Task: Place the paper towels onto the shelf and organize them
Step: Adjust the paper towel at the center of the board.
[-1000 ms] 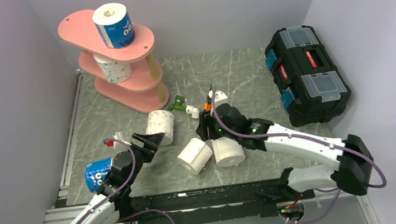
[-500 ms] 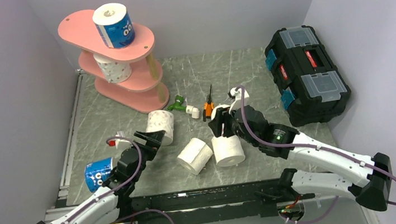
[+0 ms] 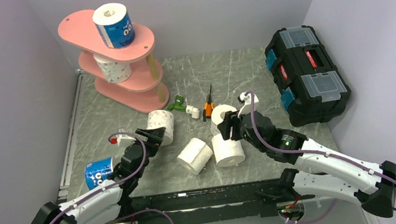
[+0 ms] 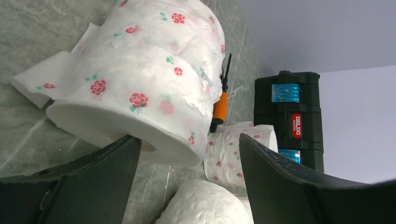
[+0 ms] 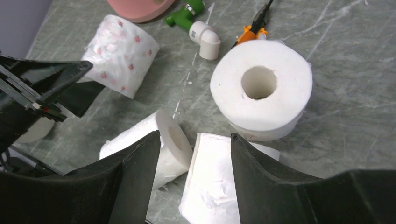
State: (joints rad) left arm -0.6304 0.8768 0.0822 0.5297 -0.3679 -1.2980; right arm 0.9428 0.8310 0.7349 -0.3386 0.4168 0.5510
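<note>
The pink shelf [image 3: 140, 42] stands at the far left, with a blue-wrapped roll [image 3: 114, 24] on its top board and a dotted roll [image 3: 113, 67] on the middle one. A rose-printed roll [image 3: 160, 124] [image 4: 140, 84] lies just ahead of my left gripper [image 3: 152, 138] [image 4: 187, 144]. That gripper is open, its left finger at the roll's lower rim. My right gripper [image 3: 230, 129] [image 5: 195, 137] hangs open above an upright plain roll [image 3: 228, 149] [image 5: 210, 186]. Two lying plain rolls are close by. A second blue roll [image 3: 98, 173] lies beside the left arm.
A black toolbox [image 3: 307, 74] sits at the right wall. An orange screwdriver [image 3: 209, 102] and a white-and-green plastic tool [image 3: 184, 107] lie between the shelf foot and the rolls. Walls close in on both sides.
My right gripper has drawn back to the right, uncovering the upright plain roll. My left gripper has crept closer to the rose-printed roll and its jaws have narrowed a little.
</note>
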